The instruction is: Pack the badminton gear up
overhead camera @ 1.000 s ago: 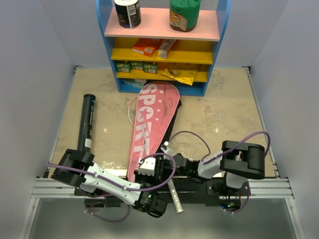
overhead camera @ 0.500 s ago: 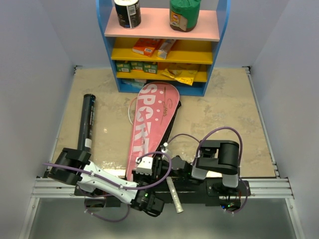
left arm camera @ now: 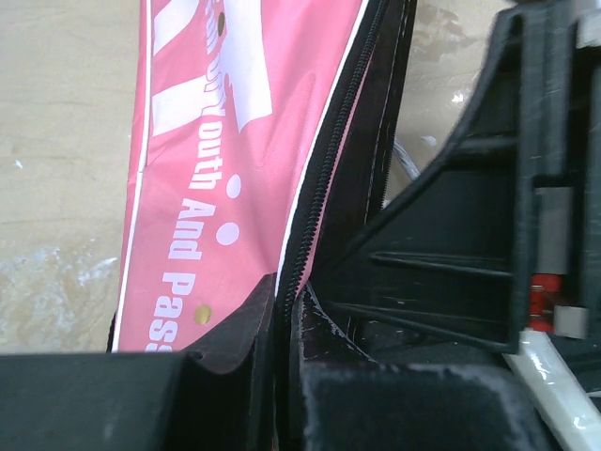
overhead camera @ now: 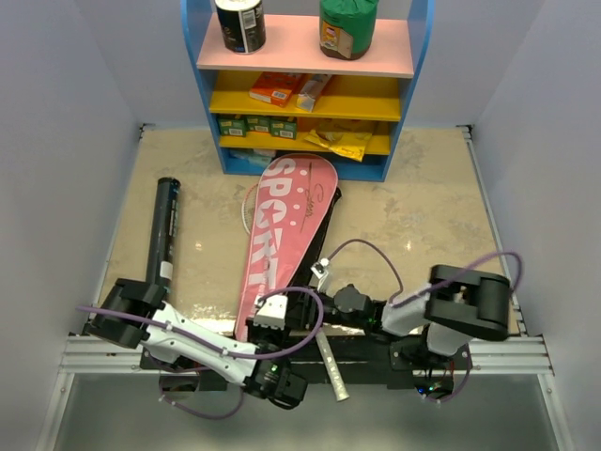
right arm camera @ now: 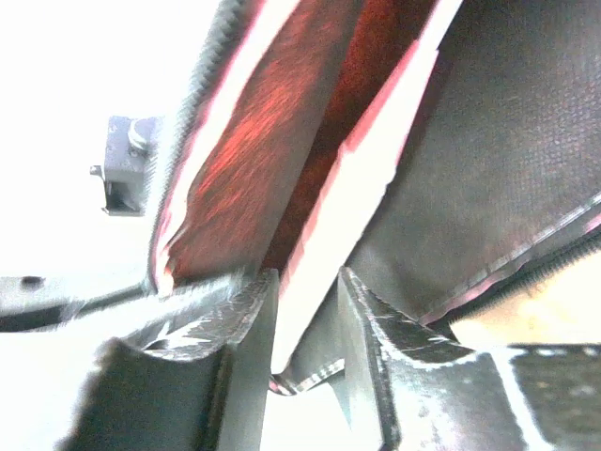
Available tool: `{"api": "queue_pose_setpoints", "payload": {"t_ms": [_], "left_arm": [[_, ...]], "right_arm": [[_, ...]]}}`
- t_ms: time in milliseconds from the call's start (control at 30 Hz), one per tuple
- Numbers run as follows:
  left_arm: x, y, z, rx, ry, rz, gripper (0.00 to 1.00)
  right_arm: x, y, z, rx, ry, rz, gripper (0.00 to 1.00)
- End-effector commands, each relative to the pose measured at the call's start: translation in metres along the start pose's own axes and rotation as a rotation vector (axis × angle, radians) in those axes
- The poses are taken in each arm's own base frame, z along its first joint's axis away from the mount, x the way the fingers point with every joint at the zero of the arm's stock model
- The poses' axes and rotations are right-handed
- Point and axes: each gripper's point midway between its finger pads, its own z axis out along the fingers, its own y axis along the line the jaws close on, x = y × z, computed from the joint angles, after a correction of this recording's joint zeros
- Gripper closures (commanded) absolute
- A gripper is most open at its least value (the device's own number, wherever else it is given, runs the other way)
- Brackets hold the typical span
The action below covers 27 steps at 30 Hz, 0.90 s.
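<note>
Left pincer (left arm camera: 286, 376) is pressed together on the black zip edge of the large pink racket-shaped bag with white lettering (left arm camera: 216, 141), the fabric caught between its two dark fingers (left arm camera: 94, 404) at the bottom of the left wrist view; the zip runs up and away from the pinch along the bag's right side, and the bag mouth gapes a little beside it, with dark lining showing. The right pincer (right arm camera: 302, 348) is part open at the bag, a pale strip of its edge lying loose between the two grey fingers (right arm camera: 239, 366), with red-pink lining and dark inner fabric spreading above them. From above, the bag lies lengthwise on the beige marbled table (overhead camera: 423, 216), its broad rounded end just in front of the blue-and-yellow shelf unit (overhead camera: 300, 94) and its narrow end at the near edge, where both pincers meet it; a white racket handle (overhead camera: 329, 365) lies slanted across the arms' mounting rail, just beside that narrow end; the long black tube (overhead camera: 164, 230) lies on the table to the left of the bag, apart from it and roughly parallel.
</note>
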Motion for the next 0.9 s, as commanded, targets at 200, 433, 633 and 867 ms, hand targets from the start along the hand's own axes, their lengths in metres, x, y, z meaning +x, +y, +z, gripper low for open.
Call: {"api": "queue_pose_setpoints", "payload": {"t_ms": [200, 433, 633, 867], "left_arm": [[-0.051, 0.002, -0.007, 0.093, -0.064, -0.518, 1.00], [-0.120, 0.024, -0.016, 0.178, -0.173, -0.567, 1.00], [-0.160, 0.043, -0.026, 0.207, -0.242, -0.598, 1.00], [-0.163, 0.048, -0.026, 0.200, -0.241, -0.568, 1.00]], "right_arm": [[-0.038, 0.051, -0.030, 0.139, -0.047, -0.298, 0.56], [-0.067, 0.003, -0.071, 0.500, -0.109, -0.407, 0.54], [-0.072, -0.041, -0.066, 0.731, -0.084, -0.479, 0.56], [-0.070, -0.064, -0.043, 0.775, -0.076, -0.512, 0.56]]}}
